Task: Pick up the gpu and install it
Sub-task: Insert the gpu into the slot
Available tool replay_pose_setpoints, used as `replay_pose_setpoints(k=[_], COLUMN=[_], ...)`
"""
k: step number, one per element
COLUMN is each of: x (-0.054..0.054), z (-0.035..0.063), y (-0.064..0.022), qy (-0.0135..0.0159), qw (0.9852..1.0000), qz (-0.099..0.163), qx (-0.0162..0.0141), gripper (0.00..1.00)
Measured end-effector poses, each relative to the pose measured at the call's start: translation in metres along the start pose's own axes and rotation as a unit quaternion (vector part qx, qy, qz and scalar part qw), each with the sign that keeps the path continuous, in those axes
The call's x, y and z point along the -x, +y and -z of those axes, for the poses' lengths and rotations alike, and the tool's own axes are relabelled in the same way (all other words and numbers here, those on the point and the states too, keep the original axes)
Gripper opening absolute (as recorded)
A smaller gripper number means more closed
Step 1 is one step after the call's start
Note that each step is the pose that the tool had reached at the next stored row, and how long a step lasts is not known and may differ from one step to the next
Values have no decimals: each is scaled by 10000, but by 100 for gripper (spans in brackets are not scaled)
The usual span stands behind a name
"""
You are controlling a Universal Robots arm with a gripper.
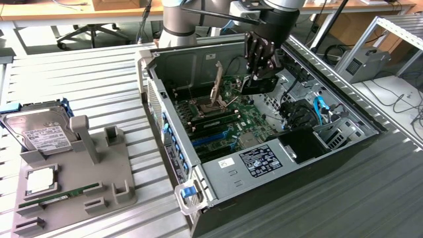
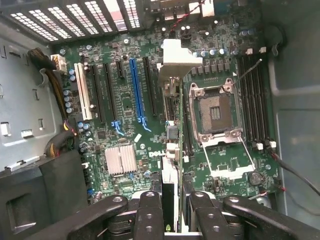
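The pincer [image 1: 260, 74] is clamped on the gpu [image 1: 256, 84], held on edge above the motherboard [image 2: 130, 130], its long axis parallel to the 1 blue slot [image 2: 136, 90].

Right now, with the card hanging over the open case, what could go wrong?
1. The gripper holds the gpu edge-on above the motherboard; if it is not lined up with the blue slot, it could miss it and press on the board.
2. The open CPU socket sits close beside the card; a sideways slip might hit it.
3. Loose cables near the arm could snag.
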State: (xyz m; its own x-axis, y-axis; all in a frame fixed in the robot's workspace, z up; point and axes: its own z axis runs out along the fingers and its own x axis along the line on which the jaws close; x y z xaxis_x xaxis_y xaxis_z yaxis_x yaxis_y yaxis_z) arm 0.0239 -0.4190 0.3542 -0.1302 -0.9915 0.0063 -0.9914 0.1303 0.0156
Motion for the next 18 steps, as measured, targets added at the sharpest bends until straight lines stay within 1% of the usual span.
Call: replay_pose_setpoints(k=[3,6,7,8,9,10,11,12,14,18], x=[1,5,9,10,10,10,10,11,10,21], z=[1,1,0,0,0,1,1,0,0,0], y=[0,1,1,2,2,1,2,1,2,2], qy=[4,2,-5,-58,-221,-269,-307,-307,-305,-305], qw=[9997,9995,9994,9994,9992,9990,9987,9981,9974,9972], qz=[234,309,334,339,346,350,413,534,652,686], qx=[-2,-2,-1,3,20,25,30,33,36,37], gripper=[26,26,26,26,26,26,26,26,26,26])
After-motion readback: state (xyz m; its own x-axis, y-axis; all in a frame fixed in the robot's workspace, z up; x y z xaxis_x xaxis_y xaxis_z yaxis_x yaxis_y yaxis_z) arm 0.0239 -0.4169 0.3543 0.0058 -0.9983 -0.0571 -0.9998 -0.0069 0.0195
